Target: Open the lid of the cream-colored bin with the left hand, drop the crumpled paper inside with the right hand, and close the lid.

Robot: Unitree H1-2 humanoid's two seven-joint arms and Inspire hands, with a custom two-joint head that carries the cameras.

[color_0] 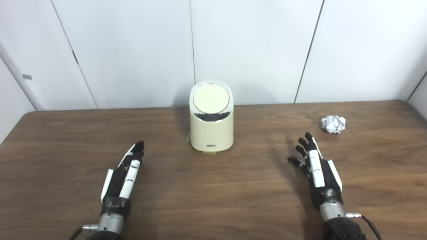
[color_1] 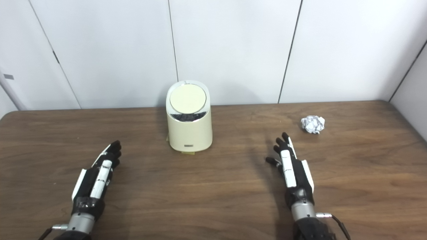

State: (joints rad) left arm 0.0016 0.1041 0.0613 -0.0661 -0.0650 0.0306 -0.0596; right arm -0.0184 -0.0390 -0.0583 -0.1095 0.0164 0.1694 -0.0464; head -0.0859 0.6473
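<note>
Standing near the back edge of the brown bench (color_0: 213, 200), cream-colored bin (color_0: 211, 128) has its round lid (color_0: 211, 98) shut. Crumpled paper (color_0: 333, 124) lies well right of the bin. Left robot hand (color_0: 124, 175) and right robot hand (color_0: 317, 166) hover in front of the bin, one to each side, both empty, fingers spread.

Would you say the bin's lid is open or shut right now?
Shut: the round lid sits flush in the bin top, and neither hand touches it.
</note>
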